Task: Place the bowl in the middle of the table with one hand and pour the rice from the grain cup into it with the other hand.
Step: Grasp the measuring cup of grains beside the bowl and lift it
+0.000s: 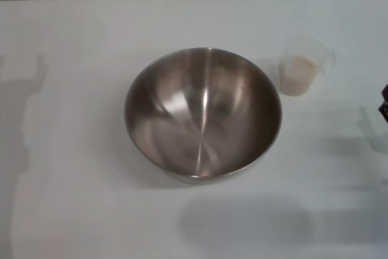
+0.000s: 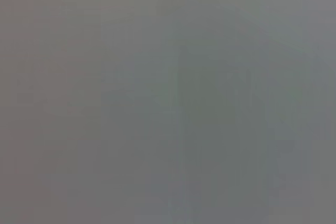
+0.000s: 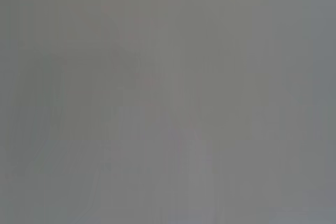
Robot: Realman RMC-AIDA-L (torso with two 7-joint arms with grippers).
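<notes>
Your bowl (image 1: 203, 115) sits open side up near the middle of the table (image 1: 73, 210), so reach your right gripper (image 1: 384, 102), of which you can see only a sliver at the right edge, to the upright grain cup (image 1: 301, 70) of rice (image 1: 298, 76) just beside it.

No readable text, labels, brands, numbers found. Faint marks on grain cup (image 1: 308, 67) wall, too blurred; nothing legible elsewhere.
</notes>
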